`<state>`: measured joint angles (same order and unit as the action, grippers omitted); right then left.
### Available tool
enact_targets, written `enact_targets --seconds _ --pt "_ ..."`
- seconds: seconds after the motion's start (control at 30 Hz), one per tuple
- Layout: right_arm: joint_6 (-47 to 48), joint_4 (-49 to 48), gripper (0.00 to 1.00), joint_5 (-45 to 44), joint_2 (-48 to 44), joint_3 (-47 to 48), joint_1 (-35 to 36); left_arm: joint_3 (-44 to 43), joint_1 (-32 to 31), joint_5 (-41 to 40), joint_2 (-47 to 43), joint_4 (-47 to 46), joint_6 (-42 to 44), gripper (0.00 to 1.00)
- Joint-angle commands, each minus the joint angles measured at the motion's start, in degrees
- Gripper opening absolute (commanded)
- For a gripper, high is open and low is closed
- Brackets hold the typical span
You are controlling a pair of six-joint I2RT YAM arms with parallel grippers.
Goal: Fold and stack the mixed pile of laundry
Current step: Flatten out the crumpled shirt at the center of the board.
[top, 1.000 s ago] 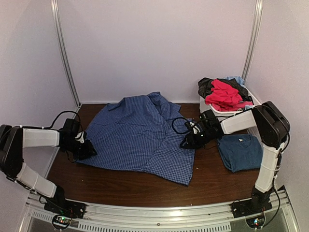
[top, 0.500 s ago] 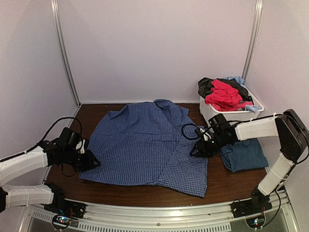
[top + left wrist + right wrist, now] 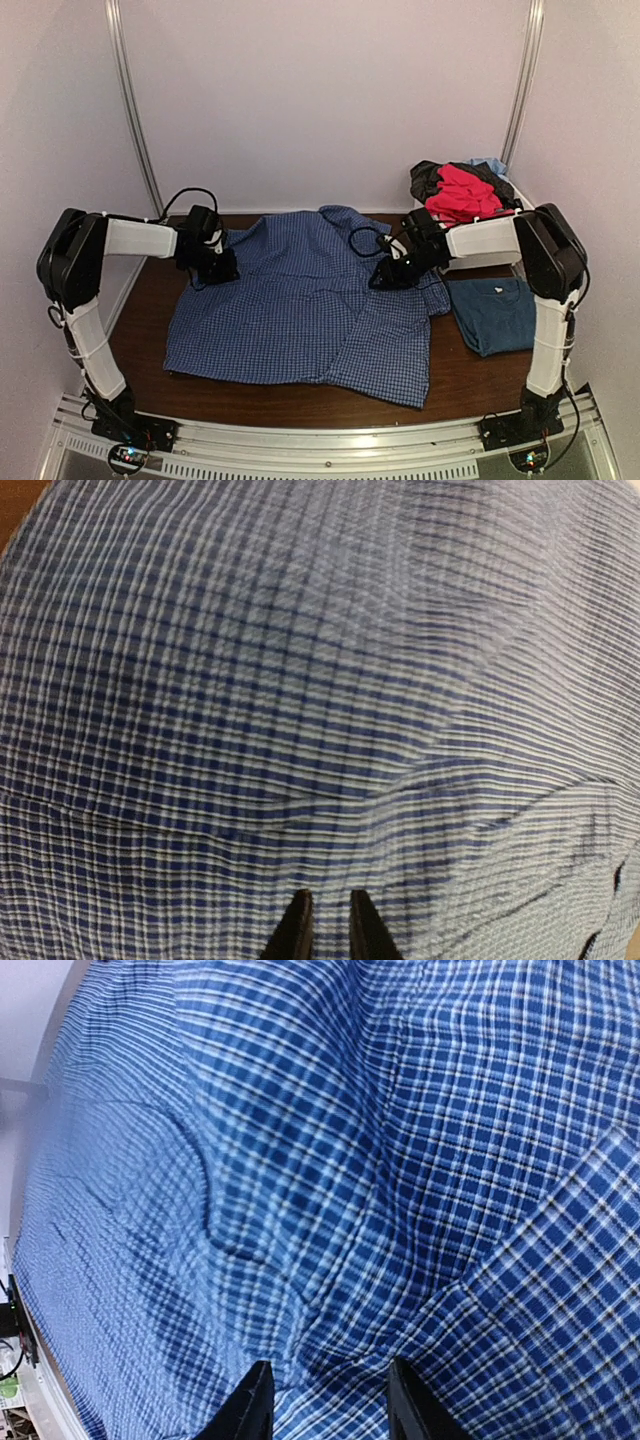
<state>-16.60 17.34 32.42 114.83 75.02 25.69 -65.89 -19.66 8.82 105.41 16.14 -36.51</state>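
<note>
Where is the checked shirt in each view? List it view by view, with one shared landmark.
Top external: the checked shirt lies spread across the middle of the table.
Left wrist: it fills the whole frame.
Right wrist: it fills nearly all the frame, bar the top-left corner.
Shared landmark: its blue-and-white check pattern.

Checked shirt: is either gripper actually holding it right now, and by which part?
Cannot be told. Left gripper sits at the checked shirt's far-left corner, right gripper at its far-right part.
</note>
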Motion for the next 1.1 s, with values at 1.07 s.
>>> enact_targets --seconds 1.07 --pt "5.4 7.0 0.55 -5.5 -5.6 -1.0 -5.6 17.6 11.6 3.3 -23.3 0.2 4.5 0.47"
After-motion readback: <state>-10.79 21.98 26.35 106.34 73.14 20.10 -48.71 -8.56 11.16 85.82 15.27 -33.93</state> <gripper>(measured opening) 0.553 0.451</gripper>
